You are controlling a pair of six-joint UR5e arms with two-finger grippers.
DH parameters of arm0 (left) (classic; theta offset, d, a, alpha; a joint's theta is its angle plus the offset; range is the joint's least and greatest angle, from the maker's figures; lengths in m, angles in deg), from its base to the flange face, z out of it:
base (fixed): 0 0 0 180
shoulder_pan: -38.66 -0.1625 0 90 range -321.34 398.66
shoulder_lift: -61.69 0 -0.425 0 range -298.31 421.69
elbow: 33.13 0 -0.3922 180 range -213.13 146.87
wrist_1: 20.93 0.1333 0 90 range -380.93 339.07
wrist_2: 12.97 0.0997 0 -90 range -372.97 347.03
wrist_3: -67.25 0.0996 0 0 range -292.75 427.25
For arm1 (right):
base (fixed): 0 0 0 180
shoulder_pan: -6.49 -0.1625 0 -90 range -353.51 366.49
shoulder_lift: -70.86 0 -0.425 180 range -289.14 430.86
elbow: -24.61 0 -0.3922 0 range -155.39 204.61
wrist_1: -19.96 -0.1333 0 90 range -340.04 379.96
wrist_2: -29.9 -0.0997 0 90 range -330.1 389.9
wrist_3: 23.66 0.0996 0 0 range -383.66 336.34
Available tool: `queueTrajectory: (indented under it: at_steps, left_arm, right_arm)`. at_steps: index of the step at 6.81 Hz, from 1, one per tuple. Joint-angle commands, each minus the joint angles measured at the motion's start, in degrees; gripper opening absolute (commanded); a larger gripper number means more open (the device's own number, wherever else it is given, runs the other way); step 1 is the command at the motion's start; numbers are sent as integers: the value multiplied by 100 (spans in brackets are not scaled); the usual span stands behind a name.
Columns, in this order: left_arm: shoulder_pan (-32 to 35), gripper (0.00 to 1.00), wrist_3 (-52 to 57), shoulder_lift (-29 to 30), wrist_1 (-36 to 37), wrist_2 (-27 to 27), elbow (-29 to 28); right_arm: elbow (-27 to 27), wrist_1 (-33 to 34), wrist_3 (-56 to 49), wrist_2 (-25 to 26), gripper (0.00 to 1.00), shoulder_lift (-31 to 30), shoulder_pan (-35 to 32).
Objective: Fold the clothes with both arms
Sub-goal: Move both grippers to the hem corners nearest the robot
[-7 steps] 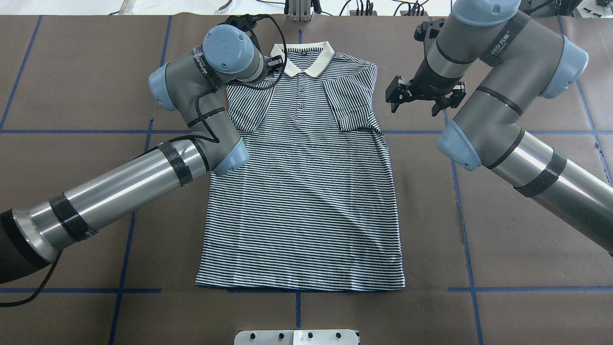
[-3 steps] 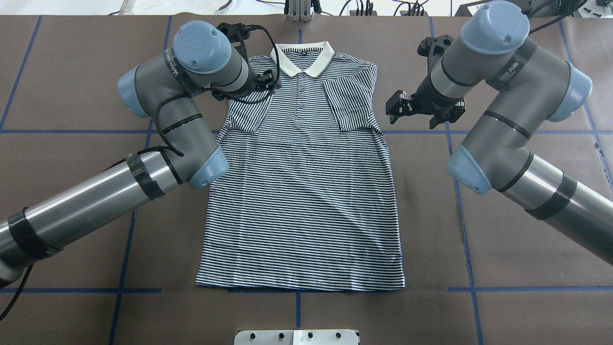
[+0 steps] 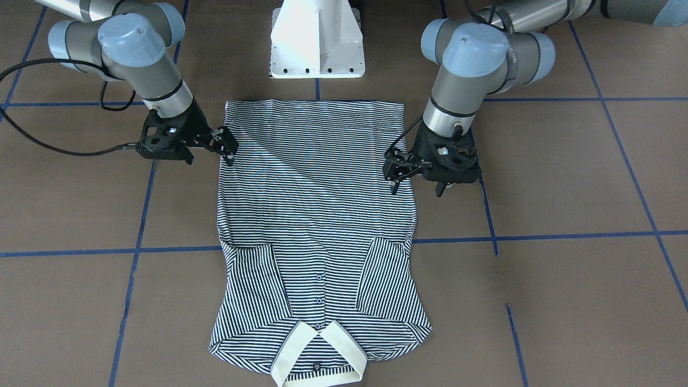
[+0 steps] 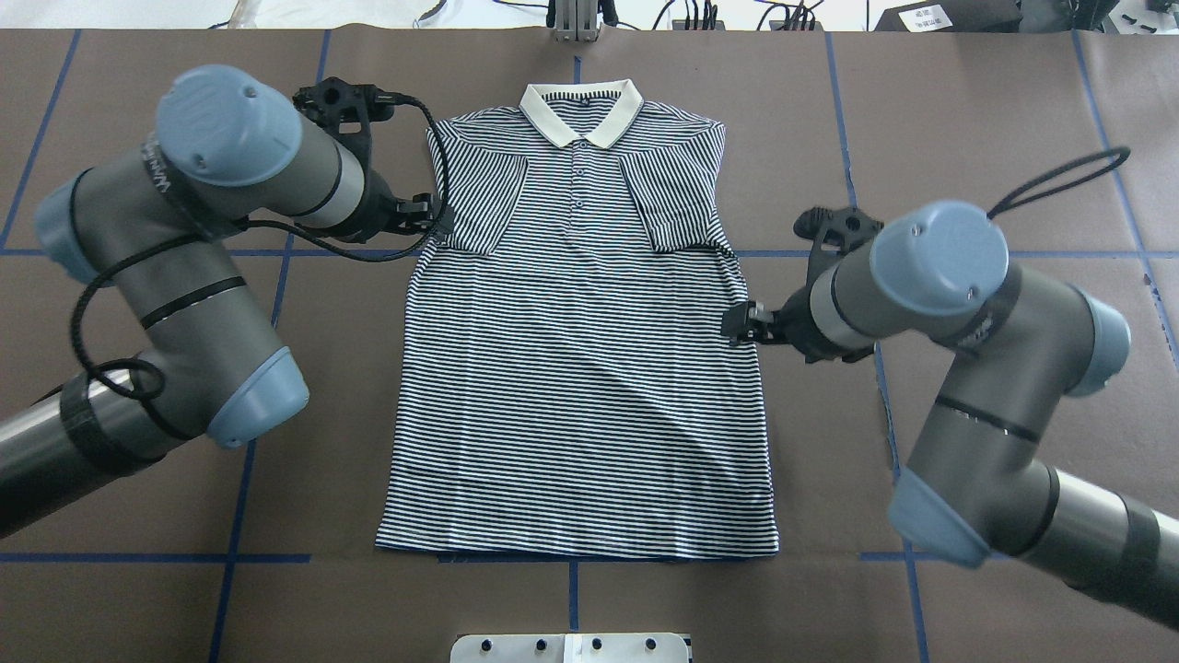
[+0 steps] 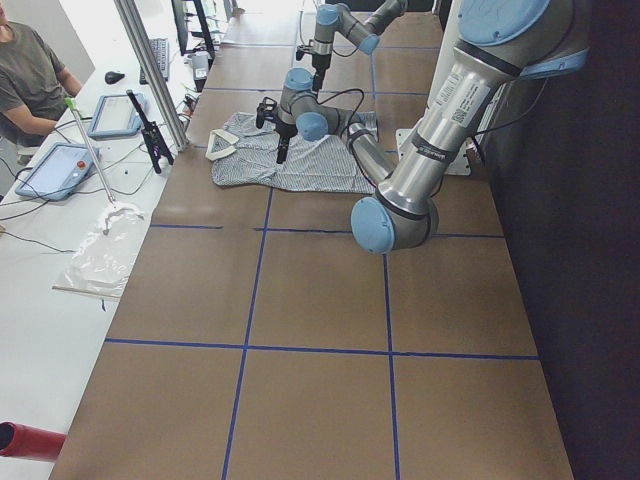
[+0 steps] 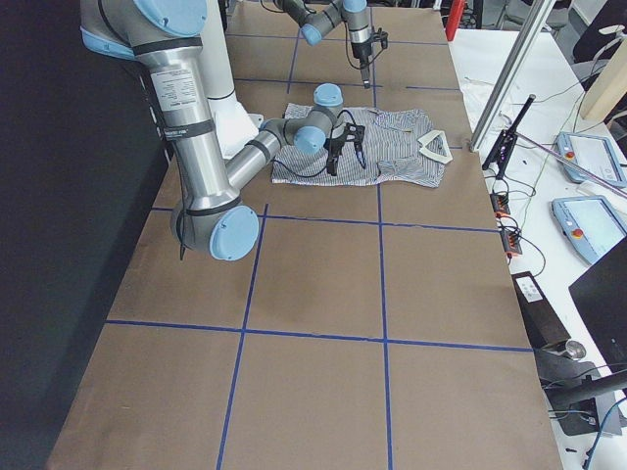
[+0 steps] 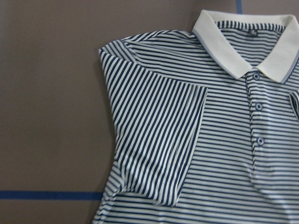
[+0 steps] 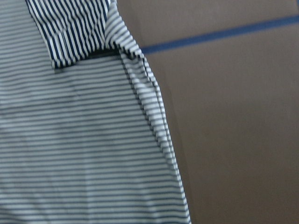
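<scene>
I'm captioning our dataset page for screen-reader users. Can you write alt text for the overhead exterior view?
A navy-and-white striped polo shirt lies flat and face up on a brown table, both sleeves folded inward, cream collar farthest from the camera. The left gripper and right gripper flank its side edges.

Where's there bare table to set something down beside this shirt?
Widest bare table: robot's right of the collar, beyond the blue tape line. Crowded along the shirt's side edges, where the left gripper and right gripper hover.
</scene>
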Motion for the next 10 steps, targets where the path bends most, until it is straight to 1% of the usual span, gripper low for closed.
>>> queueTrajectory:
  at_steps: [1, 2, 3, 5, 7, 8, 10]
  left_arm:
    - [-1, 100, 65, -304, 55, -6, 507]
    - [-10, 100, 65, -296, 46, -6, 534]
    - [-18, 100, 57, -296, 46, -6, 535]
    - [-19, 100, 21, -226, 46, -6, 543]
    - [-27, 100, 4, -208, 46, -6, 543]
    - [-27, 100, 4, -217, 46, -6, 535]
    - [-27, 100, 4, -217, 46, -6, 535]
  right_arm:
    - [-472, -6, 777, 797, 100, -509, 1060]
    - [-481, 3, 1059, 1034, 100, -519, 1447]
    - [-482, 11, 1097, 1167, 100, -545, 1651]
    - [-490, 317, 1115, 1177, 99, -589, 1820]
    - [-490, 424, 1115, 1168, 99, -607, 1934]
    - [-490, 424, 1115, 1151, 87, -598, 1943]
    - [-490, 433, 1115, 1107, 42, -607, 1934]
